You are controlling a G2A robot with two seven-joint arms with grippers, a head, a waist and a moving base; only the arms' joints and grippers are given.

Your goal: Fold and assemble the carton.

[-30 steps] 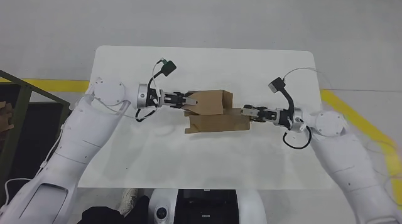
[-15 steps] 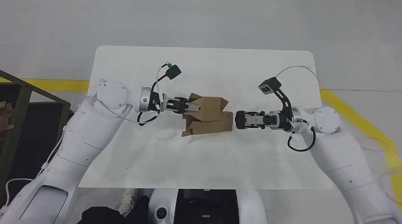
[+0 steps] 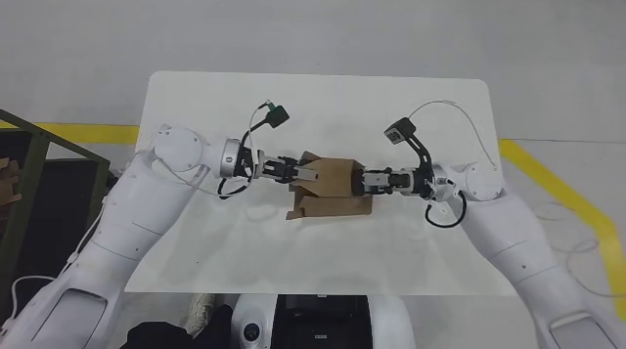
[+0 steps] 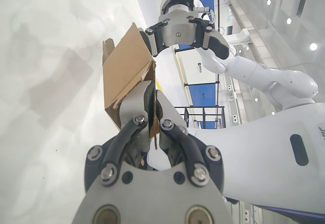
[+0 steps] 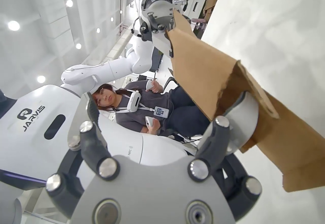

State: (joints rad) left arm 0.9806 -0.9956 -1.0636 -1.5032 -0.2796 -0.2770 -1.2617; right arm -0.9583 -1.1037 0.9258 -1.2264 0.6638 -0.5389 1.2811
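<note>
The carton [image 3: 331, 188] lies mid-worktop [image 3: 196, 105] between the arms. The left claw [image 4: 151, 100] pinches one end flap. The right claw [image 3: 362, 181] is spread wide, one finger against the opposite flap. Best hold the pinch firm while the right pushes squarely along the crease.

carton [image 3: 331, 185]: plain brown corrugated cardboard, partly folded, not closed into a box. Sits mid-table [image 3: 196, 114], long side running left-right. Top panel is tilted up, with a second panel lower down towards the near edge (can't tell if that one touches the surface). Left-end flap is clamped in the left gripper [image 4: 152, 94]. Right end is open, its flap bent out over one finger of the right gripper [image 3: 364, 181].
</note>
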